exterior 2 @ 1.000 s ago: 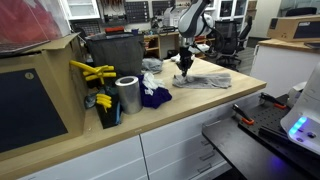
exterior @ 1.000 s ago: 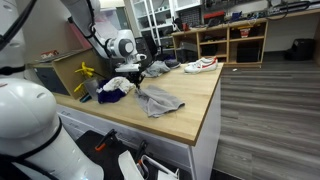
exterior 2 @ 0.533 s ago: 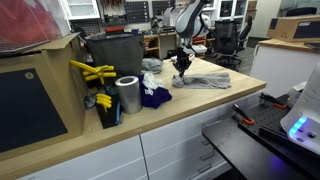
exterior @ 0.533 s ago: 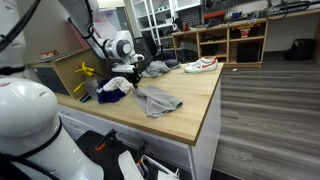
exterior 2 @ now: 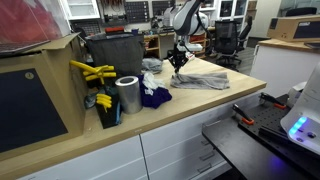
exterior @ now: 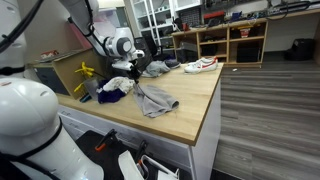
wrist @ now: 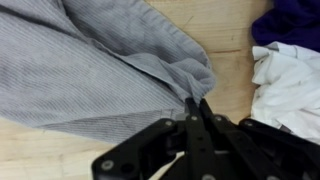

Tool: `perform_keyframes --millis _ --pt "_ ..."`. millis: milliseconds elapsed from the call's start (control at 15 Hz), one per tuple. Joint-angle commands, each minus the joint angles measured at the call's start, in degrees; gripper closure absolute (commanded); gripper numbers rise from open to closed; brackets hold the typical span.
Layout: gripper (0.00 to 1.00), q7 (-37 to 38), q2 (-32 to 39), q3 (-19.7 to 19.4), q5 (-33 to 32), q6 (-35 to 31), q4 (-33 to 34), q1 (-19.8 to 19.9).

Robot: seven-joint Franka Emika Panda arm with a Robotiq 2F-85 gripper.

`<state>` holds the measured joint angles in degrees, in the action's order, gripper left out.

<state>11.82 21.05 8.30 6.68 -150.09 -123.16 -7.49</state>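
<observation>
At the left of the worktop [exterior 2: 200, 110] in an exterior view stand a yellow-handled tool [exterior 2: 90, 72] and a shiny metal cylinder [exterior 2: 127, 95]. A dark purple cloth [exterior 2: 155, 97] lies just beside the cylinder, and a white cloth [exterior 2: 152, 66] sits behind it. Next comes the gripper [exterior 2: 178, 63], its jaws closed tight on a pinch of the grey towel [exterior 2: 205, 80]. The wrist view shows that pinch bunched into a peak right at the fingertips (the fold is thin, so the jaws stand almost together). To the right, the rest of the towel lies rumpled on the worktop, just clear of the white and purple cloths. As to progress, I judge the grasp made and the lift barely begun: one edge is raised off the wood, and the bulk of the towel is not yet off the worktop
</observation>
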Motion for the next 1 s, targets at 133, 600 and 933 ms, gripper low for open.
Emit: perform_keyframes --millis 133,600,933 --pt "0.99 3.11 0.12 -1.53 1.26 -0.73 1.46 -1.09" --pt "0.99 7.97 0.45 -1.41 1.69 0.36 0.81 -2.94" --pt "0.99 13.86 1.57 -1.47 3.56 4.47 2.07 -3.83"
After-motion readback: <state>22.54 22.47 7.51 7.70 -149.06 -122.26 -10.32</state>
